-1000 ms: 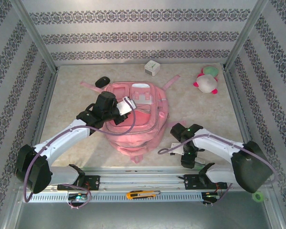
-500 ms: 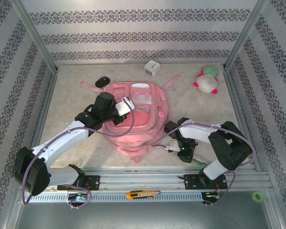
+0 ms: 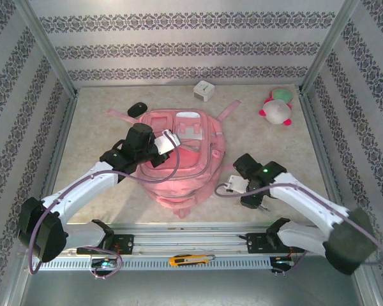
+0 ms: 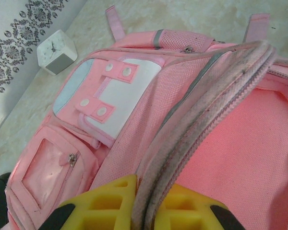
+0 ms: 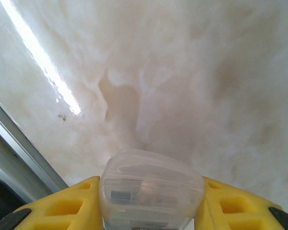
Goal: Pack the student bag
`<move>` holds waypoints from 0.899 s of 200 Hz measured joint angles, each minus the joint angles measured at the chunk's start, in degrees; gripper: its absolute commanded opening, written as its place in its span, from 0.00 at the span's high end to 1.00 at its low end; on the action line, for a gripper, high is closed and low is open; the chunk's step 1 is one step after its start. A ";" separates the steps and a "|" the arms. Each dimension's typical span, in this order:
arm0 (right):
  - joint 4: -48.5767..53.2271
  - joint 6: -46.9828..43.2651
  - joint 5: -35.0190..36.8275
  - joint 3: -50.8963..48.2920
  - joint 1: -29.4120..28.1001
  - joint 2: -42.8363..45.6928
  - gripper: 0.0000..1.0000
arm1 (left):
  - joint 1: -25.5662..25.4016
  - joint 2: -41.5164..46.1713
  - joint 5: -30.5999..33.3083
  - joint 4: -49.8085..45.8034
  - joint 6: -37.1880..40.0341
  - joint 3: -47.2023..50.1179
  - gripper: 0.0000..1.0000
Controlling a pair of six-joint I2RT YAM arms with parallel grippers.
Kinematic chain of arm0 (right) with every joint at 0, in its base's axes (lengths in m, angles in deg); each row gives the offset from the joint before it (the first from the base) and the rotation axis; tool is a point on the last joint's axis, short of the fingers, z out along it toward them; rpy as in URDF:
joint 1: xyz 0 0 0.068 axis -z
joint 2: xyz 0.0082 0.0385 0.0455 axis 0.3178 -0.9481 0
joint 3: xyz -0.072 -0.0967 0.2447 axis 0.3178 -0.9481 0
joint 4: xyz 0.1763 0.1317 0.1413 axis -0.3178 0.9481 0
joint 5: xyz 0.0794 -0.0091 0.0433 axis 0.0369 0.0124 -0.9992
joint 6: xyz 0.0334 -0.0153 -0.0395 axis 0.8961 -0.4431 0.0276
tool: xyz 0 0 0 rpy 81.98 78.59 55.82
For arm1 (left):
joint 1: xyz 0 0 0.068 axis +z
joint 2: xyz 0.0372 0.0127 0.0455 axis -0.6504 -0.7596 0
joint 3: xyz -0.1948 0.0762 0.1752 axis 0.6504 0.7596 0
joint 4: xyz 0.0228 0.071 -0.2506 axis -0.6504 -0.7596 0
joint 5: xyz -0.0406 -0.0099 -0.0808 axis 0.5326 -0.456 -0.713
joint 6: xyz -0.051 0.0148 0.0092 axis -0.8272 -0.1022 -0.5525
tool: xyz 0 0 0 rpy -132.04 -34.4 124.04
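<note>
The left end effector (image 4: pixel 149 201) is clenched on the bag's (image 3: pixel 198 186) open zipper rim. Just right of the bag, the right end effector (image 5: pixel 151 196) grasps a clear case (image 5: pixel 151 175) over the desk (image 5: pixel 192 72).

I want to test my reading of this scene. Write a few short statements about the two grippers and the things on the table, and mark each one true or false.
1. The left gripper pinches the zipped rim of the student bag. True.
2. The right gripper holds the plush toy. False: it holds a clear plastic box. The plush toy lies at the far right of the table.
3. The white cube clock stands beyond the bag, near the back wall. True.
4. The clear plastic box lies inside the student bag. False: it is between the right gripper's fingers, to the right of the bag.
</note>
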 measured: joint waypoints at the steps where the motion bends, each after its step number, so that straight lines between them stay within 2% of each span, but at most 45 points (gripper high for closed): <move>1: -0.02 -0.09 -0.11 0.04 0.04 0.37 0.76 | 0.00 0.00 -0.02 0.00 -0.07 0.00 0.94; 39: -6.01 -3.74 -7.04 0.63 1.27 15.45 0.79 | 0.02 0.37 -0.63 0.07 -2.69 0.02 0.94; 71: -11.65 -8.46 -15.26 1.27 1.42 20.94 0.79 | 0.02 0.39 -1.29 0.07 -4.72 0.02 0.94; 88: -13.88 -11.82 -17.84 2.91 -0.17 20.50 0.79 | 0.02 0.39 -1.36 0.04 -5.95 0.02 0.94; 142: -24.02 -28.59 -20.92 10.34 -11.54 11.82 0.79 | 0.04 0.39 -2.62 0.09 -9.60 0.02 0.93; 180: -30.49 -37.92 -25.11 13.73 -13.88 4.02 0.77 | 0.04 0.37 -3.30 0.07 -11.08 -0.26 0.93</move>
